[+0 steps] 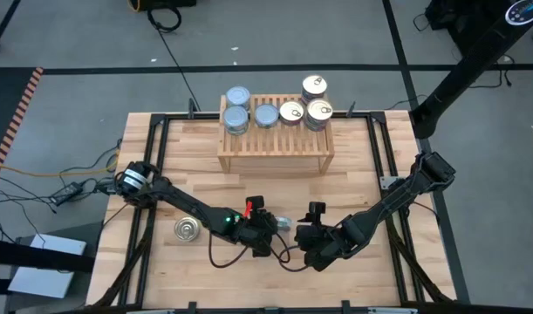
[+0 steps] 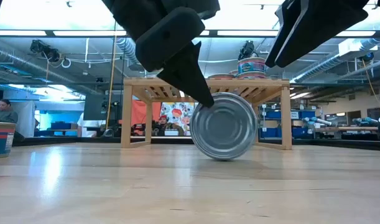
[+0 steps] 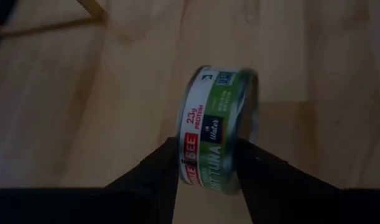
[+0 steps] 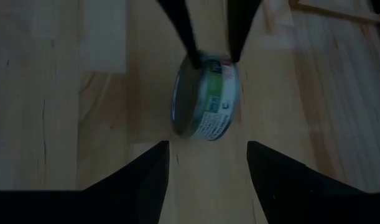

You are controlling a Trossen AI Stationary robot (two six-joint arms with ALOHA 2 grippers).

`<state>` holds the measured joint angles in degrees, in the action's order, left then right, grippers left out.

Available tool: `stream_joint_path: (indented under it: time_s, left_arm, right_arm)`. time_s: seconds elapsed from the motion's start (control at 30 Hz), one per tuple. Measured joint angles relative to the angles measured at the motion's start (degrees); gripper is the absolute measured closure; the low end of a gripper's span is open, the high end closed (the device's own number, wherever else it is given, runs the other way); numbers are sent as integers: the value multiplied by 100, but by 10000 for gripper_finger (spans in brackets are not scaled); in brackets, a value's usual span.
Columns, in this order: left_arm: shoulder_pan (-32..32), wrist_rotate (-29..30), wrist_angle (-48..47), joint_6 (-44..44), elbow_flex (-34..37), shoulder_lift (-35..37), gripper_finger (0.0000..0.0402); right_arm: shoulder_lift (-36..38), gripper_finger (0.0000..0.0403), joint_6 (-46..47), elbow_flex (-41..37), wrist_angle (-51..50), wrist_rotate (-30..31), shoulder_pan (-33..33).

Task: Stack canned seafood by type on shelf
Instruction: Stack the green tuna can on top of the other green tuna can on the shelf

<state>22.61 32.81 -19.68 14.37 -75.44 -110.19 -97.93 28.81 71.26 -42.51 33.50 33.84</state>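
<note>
before the shelf (image 1: 275,139), left end effector (image 3: 208,163) pinches an on-edge tin (image 3: 219,127); right end effector (image 4: 207,163) open, facing it.

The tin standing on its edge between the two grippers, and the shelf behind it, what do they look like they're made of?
The tin looks like bare silvery metal: its round end shines and shows pressed concentric rings. Its side carries a green printed label, probably paper. The left gripper has its fingers on either side of the tin. The shelf looks like pale unpainted wood, with a slatted top and visible grain; whether it is varnished cannot be told.
</note>
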Motion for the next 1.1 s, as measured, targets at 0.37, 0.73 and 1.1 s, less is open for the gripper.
stream_joint_path:
  time_s: [0.37, 0.73, 1.1]
  left_arm:
    - [114, 970, -1517, -579, -1104, 17, 283]
    - [111, -724, -1542, -2215, -1114, 9, 259]
    - [50, -263, -1593, -2937, -1053, 9, 146]
  right_arm:
    - [0, 178, 318, -2, -279, 120, 170]
    - [-2, 177, 571, -2, -250, 101, 204]
    - [-52, 131, 854, -4, 235, 305, 155]
